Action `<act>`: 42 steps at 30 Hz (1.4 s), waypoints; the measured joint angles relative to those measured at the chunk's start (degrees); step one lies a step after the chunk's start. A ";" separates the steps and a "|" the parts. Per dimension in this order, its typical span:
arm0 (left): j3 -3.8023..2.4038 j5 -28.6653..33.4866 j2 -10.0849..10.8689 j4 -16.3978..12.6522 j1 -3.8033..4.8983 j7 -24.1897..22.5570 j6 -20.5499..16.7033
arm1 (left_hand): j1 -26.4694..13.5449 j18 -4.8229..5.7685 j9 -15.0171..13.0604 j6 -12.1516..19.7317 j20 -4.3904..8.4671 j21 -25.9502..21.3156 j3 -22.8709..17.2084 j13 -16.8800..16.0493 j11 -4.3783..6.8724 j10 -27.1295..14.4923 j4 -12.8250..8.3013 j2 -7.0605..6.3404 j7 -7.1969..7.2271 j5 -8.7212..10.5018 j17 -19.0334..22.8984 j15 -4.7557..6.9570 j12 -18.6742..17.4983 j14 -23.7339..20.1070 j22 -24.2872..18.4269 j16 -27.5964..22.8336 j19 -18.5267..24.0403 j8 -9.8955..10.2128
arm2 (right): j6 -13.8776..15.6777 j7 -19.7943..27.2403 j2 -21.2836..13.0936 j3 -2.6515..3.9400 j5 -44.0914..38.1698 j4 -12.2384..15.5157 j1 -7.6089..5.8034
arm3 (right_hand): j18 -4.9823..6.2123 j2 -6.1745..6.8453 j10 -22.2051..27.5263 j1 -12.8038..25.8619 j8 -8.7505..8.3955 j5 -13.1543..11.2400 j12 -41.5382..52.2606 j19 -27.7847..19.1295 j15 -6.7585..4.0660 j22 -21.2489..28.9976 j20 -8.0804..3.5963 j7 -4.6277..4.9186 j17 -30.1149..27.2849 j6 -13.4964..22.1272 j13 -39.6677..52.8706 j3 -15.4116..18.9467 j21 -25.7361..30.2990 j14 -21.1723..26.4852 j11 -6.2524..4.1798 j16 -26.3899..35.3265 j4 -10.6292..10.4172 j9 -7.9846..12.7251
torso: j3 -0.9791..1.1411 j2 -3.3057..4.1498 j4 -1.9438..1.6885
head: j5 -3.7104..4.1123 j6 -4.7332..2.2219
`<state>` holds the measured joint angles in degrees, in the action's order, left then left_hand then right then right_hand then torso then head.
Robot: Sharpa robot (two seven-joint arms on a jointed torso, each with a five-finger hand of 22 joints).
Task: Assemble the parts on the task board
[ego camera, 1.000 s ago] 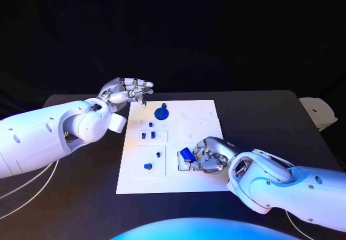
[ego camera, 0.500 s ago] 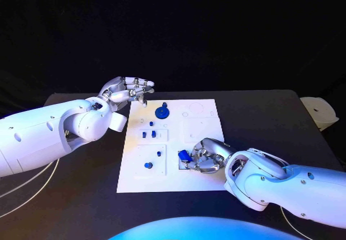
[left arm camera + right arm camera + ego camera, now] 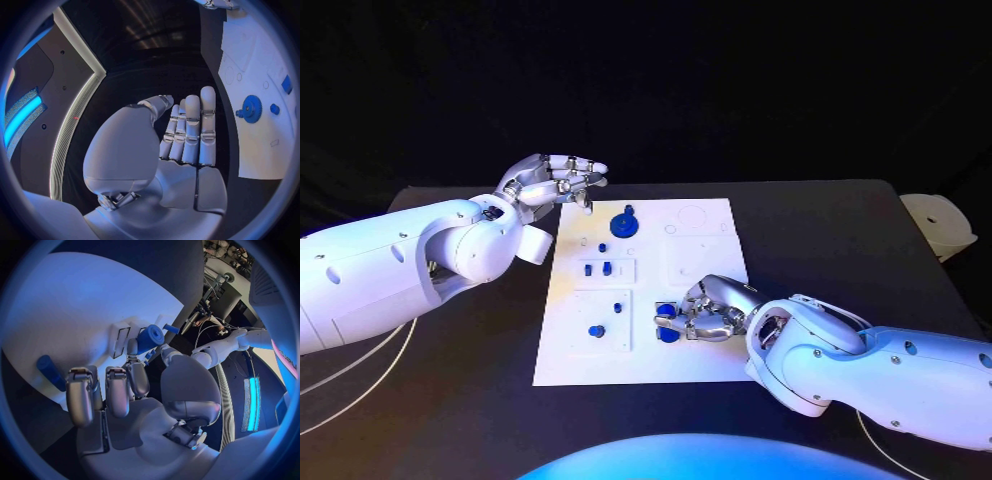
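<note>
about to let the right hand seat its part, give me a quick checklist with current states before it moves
1. Right hand holds a blue part: ok, the blue cylinder sits at its fingertips in the right wrist view.
2. Part is over the task board, at its near right area: ok.
3. Part lined up with its socket: cannot tell, the fingers hide the spot.
4. Left hand out of the way: ok, it hovers off the board's far left corner, holding nothing.
5. Blue gear and the small blue pieces on the left half are apart from the right hand: ok.
</note>
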<state>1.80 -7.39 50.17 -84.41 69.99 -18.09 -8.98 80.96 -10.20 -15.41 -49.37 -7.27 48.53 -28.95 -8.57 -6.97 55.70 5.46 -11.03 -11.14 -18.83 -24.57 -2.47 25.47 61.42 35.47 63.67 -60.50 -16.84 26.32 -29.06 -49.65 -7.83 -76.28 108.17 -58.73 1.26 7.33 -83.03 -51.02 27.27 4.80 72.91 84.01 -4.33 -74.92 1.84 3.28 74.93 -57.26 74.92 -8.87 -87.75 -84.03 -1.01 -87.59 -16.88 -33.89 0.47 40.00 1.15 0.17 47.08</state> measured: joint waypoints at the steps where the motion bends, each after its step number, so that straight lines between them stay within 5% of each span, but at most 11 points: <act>1: 0.00 0.00 0.01 0.00 0.00 0.01 0.00 | 0.00 0.00 0.00 0.00 0.00 0.00 0.00 0.00 0.00 0.00 0.00 0.00 0.00 0.00 0.00 0.00 0.00 0.00 0.00 0.00 0.00 0.00 | 0.00 0.00 0.02 0.01 -0.11 0.00 -0.01 | 0.00 -0.24 0.00 0.36 0.00 -0.65 -0.07 0.00 0.00 0.00 0.00 0.05 0.00 0.22 0.00 1.13 0.00 0.00 0.00 0.00 0.01 -0.03 | 0.00 0.00 0.01 | 0.01 0.01; 6: 0.00 0.00 0.04 0.00 0.00 0.03 0.01 | 0.00 0.00 0.05 0.00 0.00 0.00 0.00 0.00 0.00 0.00 0.00 0.00 0.00 0.00 0.00 0.00 0.00 0.00 0.00 0.00 0.00 0.00 | 0.01 0.17 0.04 0.02 -0.79 0.31 -0.01 | 0.00 -0.69 0.22 0.80 -0.01 -1.49 -0.28 0.00 0.00 0.00 0.00 0.05 0.00 0.31 0.00 5.74 0.00 0.00 0.21 0.00 0.04 -0.03 | 0.04 -0.01 0.04 | -0.01 0.02; 9: 0.00 0.00 0.05 0.00 0.00 0.04 0.01 | 0.00 0.00 0.05 0.00 0.00 0.00 0.00 0.00 0.00 0.00 0.00 0.00 0.00 0.00 0.00 0.00 0.00 0.00 0.00 0.00 0.00 0.00 | 0.08 0.38 -0.29 0.00 -1.28 0.72 0.03 | 0.00 -2.06 0.22 -0.27 -0.02 -1.49 -0.28 0.00 0.00 0.00 0.00 -0.01 0.00 0.37 0.00 7.31 0.00 0.00 0.21 0.00 0.05 -0.15 | 0.04 -0.02 0.04 | -0.03 0.07; 11: 0.00 0.00 0.07 0.00 0.00 0.05 0.01 | 0.00 0.00 0.05 0.00 0.00 0.00 0.00 0.00 0.00 0.00 0.00 0.00 0.00 0.00 0.00 0.00 0.00 0.00 0.00 0.00 0.00 0.00 | 0.17 0.59 -0.73 0.00 -1.60 1.04 0.04 | 0.00 -3.47 0.22 -2.40 -0.02 -0.10 -0.28 0.00 0.00 0.01 0.00 -0.01 0.00 0.37 -0.01 7.81 0.00 0.00 0.21 0.00 0.20 -0.16 | 0.03 -0.03 0.03 | -0.01 0.10; 20: 0.01 0.00 0.20 0.00 0.00 0.09 0.02 | -0.24 0.00 0.04 0.00 0.00 0.00 0.00 0.00 0.00 0.00 0.00 0.24 0.00 0.00 0.06 0.00 0.00 0.00 0.00 0.00 0.00 0.00 | 0.46 2.16 -2.97 0.00 -2.46 2.90 0.05 | 0.00 -4.82 0.20 -12.34 -0.02 4.08 0.18 0.00 0.01 0.01 0.01 -0.01 -0.01 0.37 -0.01 9.16 -0.45 0.00 0.18 0.00 0.44 -0.15 | 0.04 -0.04 0.04 | -0.04 0.08; 25: 0.01 0.00 0.22 0.00 0.00 0.12 0.02 | -0.23 0.00 0.04 0.00 0.00 0.00 0.00 0.00 0.00 0.00 0.00 0.24 0.00 0.00 0.06 0.00 0.00 0.00 0.00 0.00 0.00 0.00 | 0.36 2.99 -3.65 0.00 -2.76 3.25 0.05 | 0.00 -5.53 -0.10 -18.26 -0.02 2.11 0.26 0.00 0.01 0.00 0.01 -0.01 -0.01 0.37 0.20 8.21 -0.79 0.00 -0.11 0.00 1.17 0.03 | 0.04 -0.05 0.08 | -0.08 0.04; 42: 0.01 0.00 0.10 0.07 0.00 0.20 0.05 | -0.23 0.00 0.04 0.21 0.00 0.00 -0.01 0.00 -0.22 -0.21 0.01 0.23 -0.21 0.00 0.06 0.00 0.00 0.00 0.00 0.00 0.00 0.00 | -0.89 3.55 -1.72 0.00 -3.46 0.76 0.06 | 0.00 -6.02 -0.31 -19.69 -0.24 1.52 0.62 0.00 0.01 -0.02 0.01 -0.41 -0.02 -0.03 0.00 7.44 -1.10 0.00 -0.32 -0.23 0.69 0.10 | 0.01 -0.05 0.01 | -0.05 -0.02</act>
<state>1.81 -7.39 50.27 -84.34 69.99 -17.89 -8.92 80.73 -10.20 -15.37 -49.16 -7.27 48.53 -28.96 -8.56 -7.18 55.49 5.47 -10.79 -11.35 -18.83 -24.51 -2.47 25.47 61.42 35.47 63.67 -60.50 -16.84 25.43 -25.52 -51.37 -7.83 -79.74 108.93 -58.67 1.26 1.31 -83.34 -70.71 27.03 6.32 73.53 84.01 -4.32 -74.94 1.86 2.87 74.91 -57.30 74.93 -1.43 -88.85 -84.03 -1.33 -87.82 -16.19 -33.79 0.48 39.95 1.16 0.12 47.06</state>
